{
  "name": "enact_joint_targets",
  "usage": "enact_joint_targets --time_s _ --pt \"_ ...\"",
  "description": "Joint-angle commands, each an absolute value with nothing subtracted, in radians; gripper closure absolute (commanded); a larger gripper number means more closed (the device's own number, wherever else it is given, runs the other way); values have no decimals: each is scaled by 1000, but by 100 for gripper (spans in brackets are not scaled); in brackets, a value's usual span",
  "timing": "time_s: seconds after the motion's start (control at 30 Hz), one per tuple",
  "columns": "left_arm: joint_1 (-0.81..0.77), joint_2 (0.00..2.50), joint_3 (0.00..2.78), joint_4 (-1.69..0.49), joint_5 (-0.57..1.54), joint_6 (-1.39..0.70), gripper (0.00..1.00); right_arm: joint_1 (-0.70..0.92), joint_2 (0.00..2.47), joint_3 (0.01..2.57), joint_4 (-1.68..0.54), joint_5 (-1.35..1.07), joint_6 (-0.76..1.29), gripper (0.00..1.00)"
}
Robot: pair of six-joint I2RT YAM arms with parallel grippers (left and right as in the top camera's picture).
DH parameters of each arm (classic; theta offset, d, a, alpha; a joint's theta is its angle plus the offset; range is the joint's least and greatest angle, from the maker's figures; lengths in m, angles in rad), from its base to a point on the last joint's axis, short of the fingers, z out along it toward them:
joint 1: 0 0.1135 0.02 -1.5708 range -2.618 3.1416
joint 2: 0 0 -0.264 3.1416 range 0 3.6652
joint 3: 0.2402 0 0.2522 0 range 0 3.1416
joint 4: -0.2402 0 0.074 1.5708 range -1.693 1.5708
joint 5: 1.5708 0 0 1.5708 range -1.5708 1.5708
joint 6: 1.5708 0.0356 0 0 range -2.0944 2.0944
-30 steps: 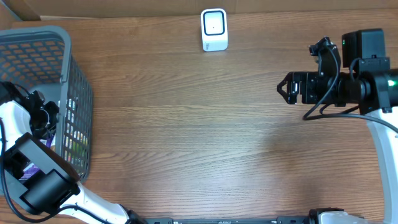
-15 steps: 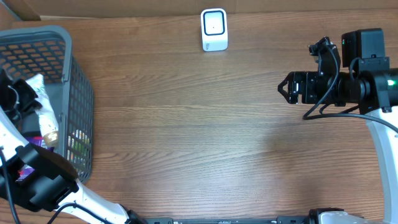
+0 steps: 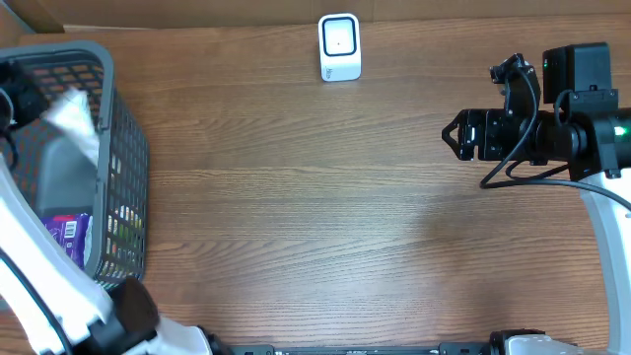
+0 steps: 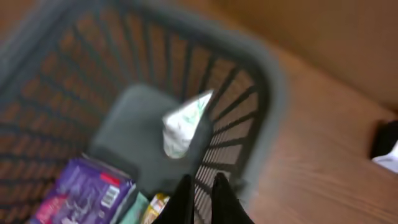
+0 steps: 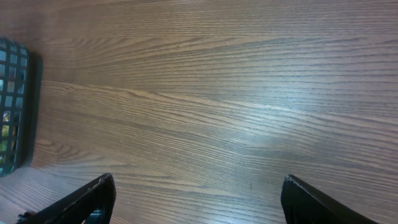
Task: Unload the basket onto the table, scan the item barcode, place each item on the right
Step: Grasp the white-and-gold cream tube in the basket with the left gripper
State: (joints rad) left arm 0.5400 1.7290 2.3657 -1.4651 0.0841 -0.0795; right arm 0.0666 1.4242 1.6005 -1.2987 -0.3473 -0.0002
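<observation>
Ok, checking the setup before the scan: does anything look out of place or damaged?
Nothing looks spilled or broken. One oddity: the white packet is loose in the grey basket, clear of the shut left gripper, and no barcode shows on it. The scanner stands upright.

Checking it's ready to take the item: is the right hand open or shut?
Open. In the right wrist view the right hand shows its fingers spread wide over the table, nothing between them.

Mock shop checkout: white barcode scanner (image 3: 339, 46) on wood-grain table (image 3: 296, 197), grey shopping basket (image 3: 126, 148) of packaged goods (image 3: 67, 235) far left of scanner.
</observation>
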Motion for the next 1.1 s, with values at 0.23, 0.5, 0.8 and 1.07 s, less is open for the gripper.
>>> enact_joint_targets --time_s 0.23,0.5,0.8,1.07 --pt "516 1702 2363 -1520 -132 -234 84 71 1420 1623 -1297 -342 -7 15" --pt "553 1777 2335 -1540 -141 -280 39 71 1420 1623 -1296 -342 -7 14" --pt "569 1951 2331 -1552 -81 -246 39 71 1420 1623 -1296 -342 -7 14" --pt "569 2102 2331 -1544 -35 -239 39 71 1420 1623 -1296 -342 -7 14"
